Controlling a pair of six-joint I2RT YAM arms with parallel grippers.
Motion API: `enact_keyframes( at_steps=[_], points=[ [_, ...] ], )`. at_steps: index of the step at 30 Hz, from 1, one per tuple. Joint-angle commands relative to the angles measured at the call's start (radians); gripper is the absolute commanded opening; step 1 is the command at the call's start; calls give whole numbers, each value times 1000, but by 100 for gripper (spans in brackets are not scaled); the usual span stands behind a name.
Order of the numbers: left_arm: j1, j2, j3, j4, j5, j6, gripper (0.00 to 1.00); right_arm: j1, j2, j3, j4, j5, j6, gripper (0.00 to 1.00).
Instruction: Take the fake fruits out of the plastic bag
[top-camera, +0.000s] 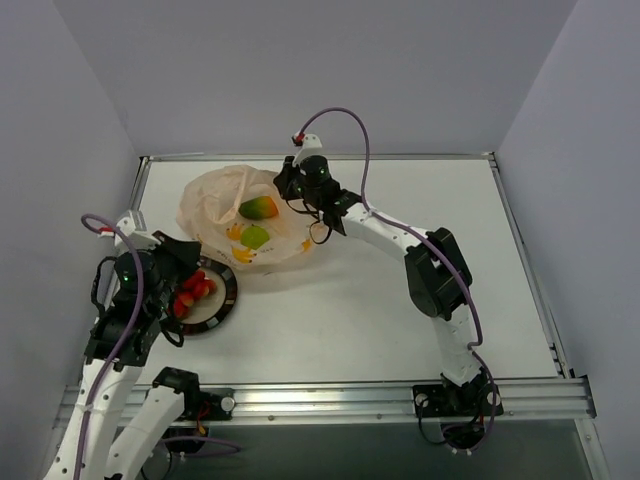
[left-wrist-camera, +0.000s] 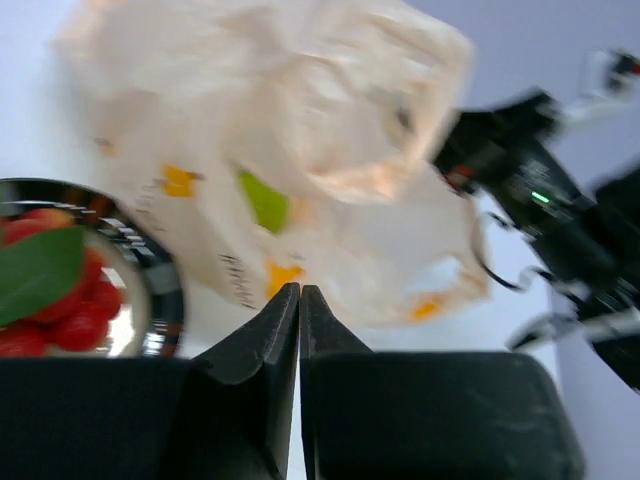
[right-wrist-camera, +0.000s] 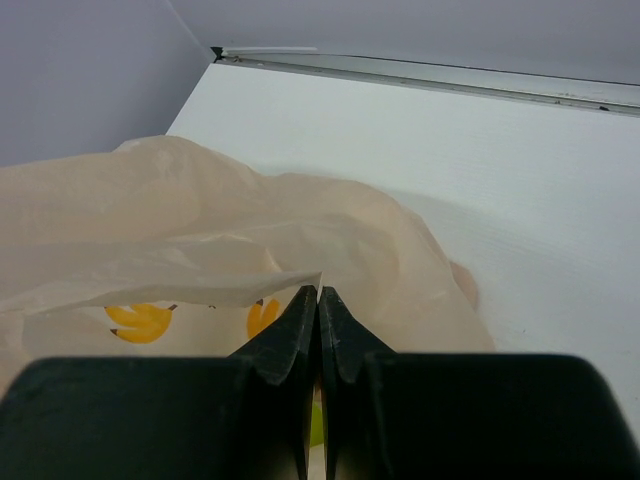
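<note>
1. Right pincer (right-wrist-camera: 320, 300): the jaws were closed flat, with a fold of the plastic bag (right-wrist-camera: 150, 220) nipped at the tips; the grip sat on the bag's far-right edge.
2. Left pincer (left-wrist-camera: 299, 300): the jaws were pressed together with nothing between them; it hung near the plate (top-camera: 232, 300), pointing at the bag.
3. Task items: the mango-like fruit (top-camera: 258, 208) and the pear (top-camera: 255, 237) lay inside the bag, close together; the red pieces (top-camera: 192, 290) lay on the plate, which stood just beside the bag's near-left edge on the surface (right-wrist-camera: 480, 160).
4. Step in hand, as judged: the red pieces were out and two fruits were left; the right pincer was holding the film so the bag could be reached into.
5. Next move, as judged: the left pincer would have to open, enter the bag's mouth and close on the pear, the nearer fruit; the glossy skin and loose film call for a centred grip that catches no plastic.
6. Views compared: only the top view showed both fruits and both arms together; the left wrist view showed the pear as just a green patch through the film, plus a green leaf (left-wrist-camera: 35, 270) among the red pieces; the right wrist view alone showed the film pinched; no view made clear whether the mouth stood open.
</note>
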Motion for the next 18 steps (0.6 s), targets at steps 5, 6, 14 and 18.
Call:
enact_keyframes(
  at_steps=[5, 6, 14, 18],
  points=[
    [-318, 193, 145, 37, 126, 93, 2, 5, -48, 9, 25, 35, -10, 0],
    [-378, 231, 182, 55, 109, 108, 2, 5, -48, 7, 22, 37, -11, 0],
    [-396, 514, 254, 267, -117, 158, 2, -6, -88, -39, -4, 46, -26, 0],
    [-314, 692, 260, 357, -123, 172, 2, -15, -114, -37, -60, 46, -51, 21]
  ],
)
